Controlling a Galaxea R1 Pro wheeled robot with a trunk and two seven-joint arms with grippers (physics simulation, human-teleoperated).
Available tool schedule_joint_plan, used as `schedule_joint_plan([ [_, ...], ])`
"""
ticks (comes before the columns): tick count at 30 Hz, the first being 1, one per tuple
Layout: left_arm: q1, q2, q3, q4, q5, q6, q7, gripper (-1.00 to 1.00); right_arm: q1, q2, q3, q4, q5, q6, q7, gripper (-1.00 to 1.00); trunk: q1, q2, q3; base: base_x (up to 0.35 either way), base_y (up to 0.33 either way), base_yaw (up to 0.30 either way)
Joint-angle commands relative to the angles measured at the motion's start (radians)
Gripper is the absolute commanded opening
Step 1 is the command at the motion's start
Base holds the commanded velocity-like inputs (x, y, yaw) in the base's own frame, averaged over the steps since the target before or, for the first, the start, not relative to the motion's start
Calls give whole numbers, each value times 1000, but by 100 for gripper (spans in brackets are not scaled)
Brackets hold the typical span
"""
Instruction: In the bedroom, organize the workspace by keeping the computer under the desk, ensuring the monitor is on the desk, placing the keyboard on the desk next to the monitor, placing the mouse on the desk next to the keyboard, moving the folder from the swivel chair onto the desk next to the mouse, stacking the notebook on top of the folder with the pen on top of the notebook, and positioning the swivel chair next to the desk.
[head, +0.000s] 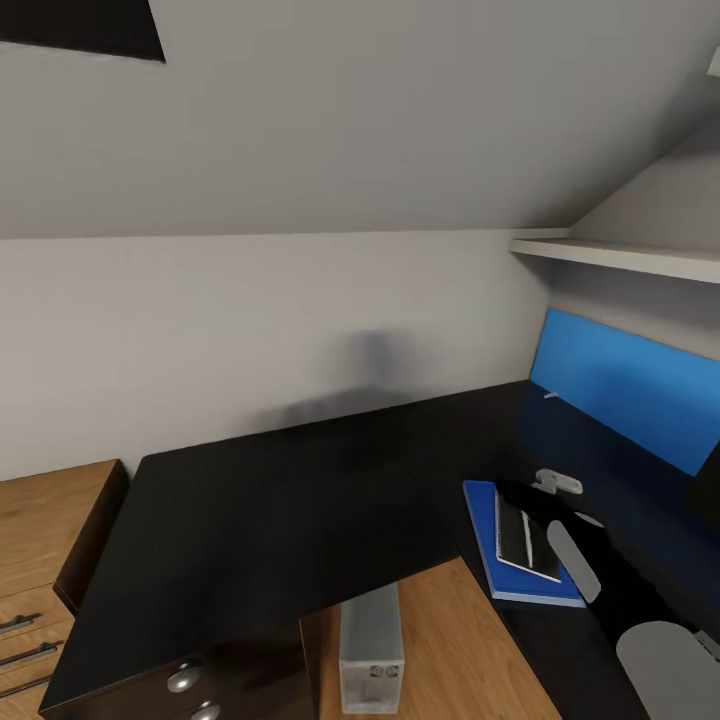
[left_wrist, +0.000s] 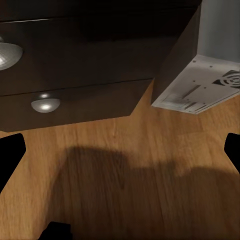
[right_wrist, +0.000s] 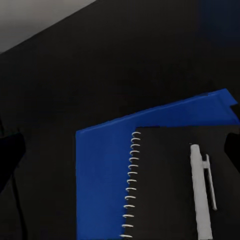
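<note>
— Blue folder (head: 483, 525) lies flat on the black desk (head: 280, 500), at four o'clock in the head view?
— Yes. The spiral notebook (right_wrist: 170, 185) rests on it, the white pen (right_wrist: 200, 192) on top.
— The right gripper (right_wrist: 120, 150)?
— Spread wide above them, holding nothing.
— The left gripper (left_wrist: 120, 150)?
— Also spread, over wood floor (left_wrist: 130, 175) near the drawers (left_wrist: 75, 65). The computer (head: 371, 648) stands under the desk at six o'clock.

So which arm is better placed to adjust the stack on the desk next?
Right. Its wrist camera looks straight down on the pen, notebook and blue folder on the desk. The left wrist camera faces the floor by the drawers and computer.
</note>
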Motion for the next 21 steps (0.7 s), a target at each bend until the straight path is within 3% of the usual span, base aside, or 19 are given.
schedule_joint_plan([
  [1,-2,1,-8,-2,10,-8,6,100,1,-1,4,-45,-10,34,-9,100,0,-1,-1,0,0,0],
  [4,-2,1,-8,-2,10,-8,6,100,3,2,6,-93,-7,58,-30,100,0,-1,-1,0,0,0],
  [7,-2,2,-8,-2,10,-8,6,100,4,14,22,-135,-6,82,-97,100,0,-1,-1,0,0,0],
  [11,-2,2,-8,-2,10,-8,6,100,12,76,131,-230,-7,178,-328,100,0,-1,-1,0,0,0],
  [13,-2,2,-8,-2,10,-8,6,100,17,112,167,-246,-8,201,-395,100,0,-1,-1,0,0,0],
  [17,-2,2,-8,-2,10,-8,6,100,33,163,216,-259,-6,214,-446,100,0,-1,-1,0,0,0],
  [21,-2,2,-8,-2,10,-8,6,100,38,178,251,-263,-5,213,-457,100,0,-1,-1,0,0,0],
])
